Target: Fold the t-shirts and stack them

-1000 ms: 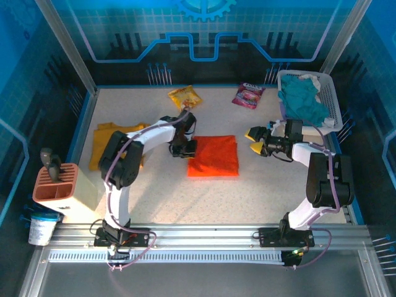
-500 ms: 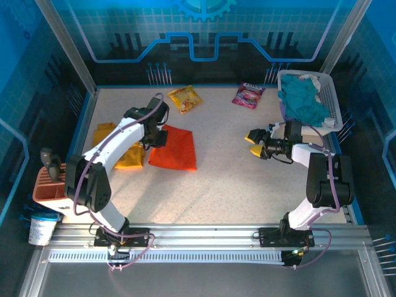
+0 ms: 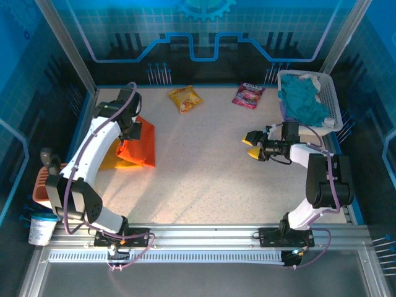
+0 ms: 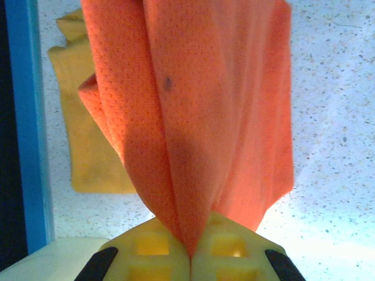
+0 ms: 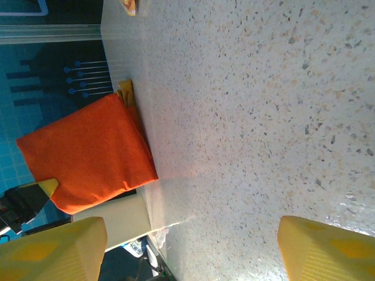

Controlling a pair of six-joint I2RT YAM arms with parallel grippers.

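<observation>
The left gripper (image 4: 190,257) is clamped tight on a pinched edge of the folded orange shirt (image 4: 193,117), which drapes away from it. Within the last second it has swept that shirt from the middle of the table (image 3: 204,179) to the far left, partly over the yellow shirt (image 4: 88,146) by the left wall. Folding looks done, so only setting it down squarely should remain. The right gripper (image 3: 253,145) sits wide open, empty, on the right side

Moved orange t-shirt (image 3: 141,145) from centre of table (image 3: 204,185) to left side, pinched in left gripper (image 4: 190,259); now overlapping mustard yellow t-shirt (image 4: 88,152), possibly touching. Kept right gripper (image 3: 250,146) almost still.
</observation>
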